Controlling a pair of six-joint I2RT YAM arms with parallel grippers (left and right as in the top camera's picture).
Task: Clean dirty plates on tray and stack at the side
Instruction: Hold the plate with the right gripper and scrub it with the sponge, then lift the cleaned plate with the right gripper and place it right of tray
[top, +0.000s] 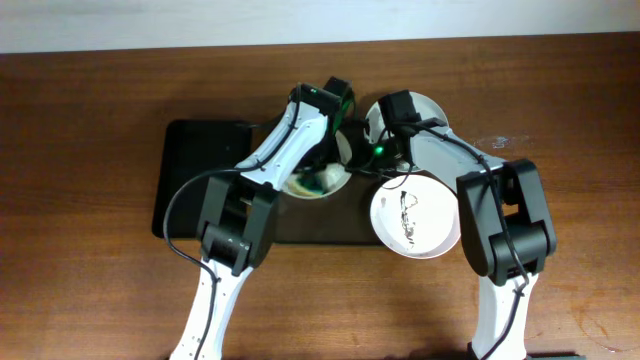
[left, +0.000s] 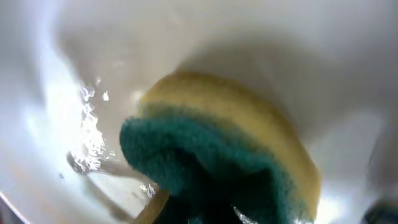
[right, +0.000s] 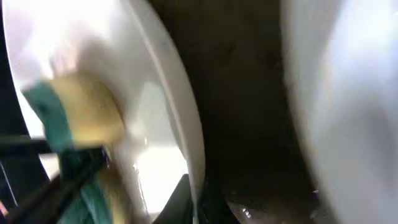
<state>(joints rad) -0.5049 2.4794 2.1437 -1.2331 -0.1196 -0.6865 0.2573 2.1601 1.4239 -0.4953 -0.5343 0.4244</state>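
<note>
One sponge (left: 217, 149) pinched in left gripper (top: 320, 177)

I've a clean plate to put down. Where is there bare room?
Bare table left of the black tray and right of the right arm. The black tray itself looks bare. Crowded: the brown tray, under both arms, sponge and plates.

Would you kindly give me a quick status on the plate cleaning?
Left gripper shut on sponge, pressed into a plate on the tray. Right gripper at that plate's rim, grip unclear. Smeared plate alongside, not yet cleaned.
</note>
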